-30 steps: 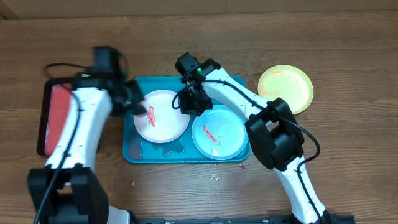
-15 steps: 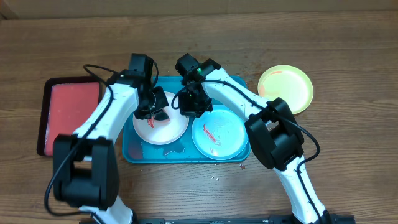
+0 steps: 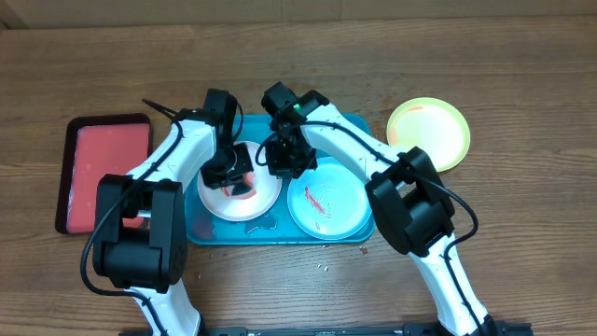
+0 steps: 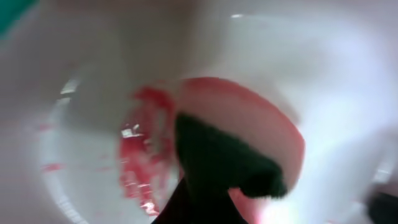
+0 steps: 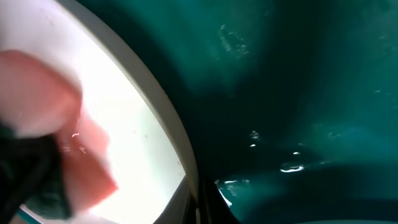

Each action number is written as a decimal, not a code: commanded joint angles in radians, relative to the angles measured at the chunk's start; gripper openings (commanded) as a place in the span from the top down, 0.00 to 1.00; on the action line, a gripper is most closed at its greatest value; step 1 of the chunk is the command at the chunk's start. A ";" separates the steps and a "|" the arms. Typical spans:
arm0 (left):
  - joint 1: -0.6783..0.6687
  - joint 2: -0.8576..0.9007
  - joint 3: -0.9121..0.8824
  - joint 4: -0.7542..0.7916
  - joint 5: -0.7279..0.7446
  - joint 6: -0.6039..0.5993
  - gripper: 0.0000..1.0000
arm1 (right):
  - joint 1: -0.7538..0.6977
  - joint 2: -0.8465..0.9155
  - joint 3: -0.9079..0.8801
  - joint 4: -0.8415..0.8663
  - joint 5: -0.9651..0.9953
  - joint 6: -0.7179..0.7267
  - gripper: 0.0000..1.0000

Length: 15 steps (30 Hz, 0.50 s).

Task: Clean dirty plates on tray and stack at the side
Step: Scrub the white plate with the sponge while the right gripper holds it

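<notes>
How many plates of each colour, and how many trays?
White plate: 1
Pale mint plate: 1
Yellow-green plate: 1
Teal tray: 1
Dark-rimmed red tray: 1
Total: 5

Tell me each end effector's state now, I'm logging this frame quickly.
Left end effector: closed on the pink sponge.
Right end effector: by the white plate; closed.

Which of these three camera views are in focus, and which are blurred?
Overhead: sharp, evenly lit, white plate and tray crisp. Left wrist: heavily out of focus from closeness, the red smear and pink object only soft blobs. Right wrist: mostly in focus, plate rim crisp, small glare specks on the tray.
</notes>
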State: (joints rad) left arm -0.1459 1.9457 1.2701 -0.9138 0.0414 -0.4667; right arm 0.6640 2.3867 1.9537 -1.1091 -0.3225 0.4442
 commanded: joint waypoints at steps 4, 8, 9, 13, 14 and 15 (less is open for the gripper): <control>0.058 0.052 0.040 -0.131 -0.365 0.029 0.96 | -0.004 0.012 -0.009 0.000 0.037 0.006 0.96; 0.071 0.052 0.135 -0.200 -0.345 0.068 0.96 | -0.004 0.012 -0.009 0.000 0.037 0.006 0.96; 0.071 0.052 0.153 -0.206 -0.322 0.072 0.96 | -0.004 0.012 -0.009 0.002 0.037 0.006 0.96; 0.064 0.052 0.182 -0.159 -0.041 0.087 0.96 | -0.004 0.012 -0.009 0.008 0.037 0.006 0.96; 0.063 0.055 0.176 -0.132 0.028 0.087 0.96 | -0.004 0.012 -0.009 0.010 0.037 0.006 0.96; 0.058 0.058 0.158 -0.072 0.137 0.084 0.96 | -0.004 0.012 -0.009 0.011 0.037 0.006 0.96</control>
State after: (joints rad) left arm -0.0891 1.9892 1.4307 -1.0508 -0.0822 -0.4072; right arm 0.6682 2.3875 1.9537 -1.1034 -0.3218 0.4446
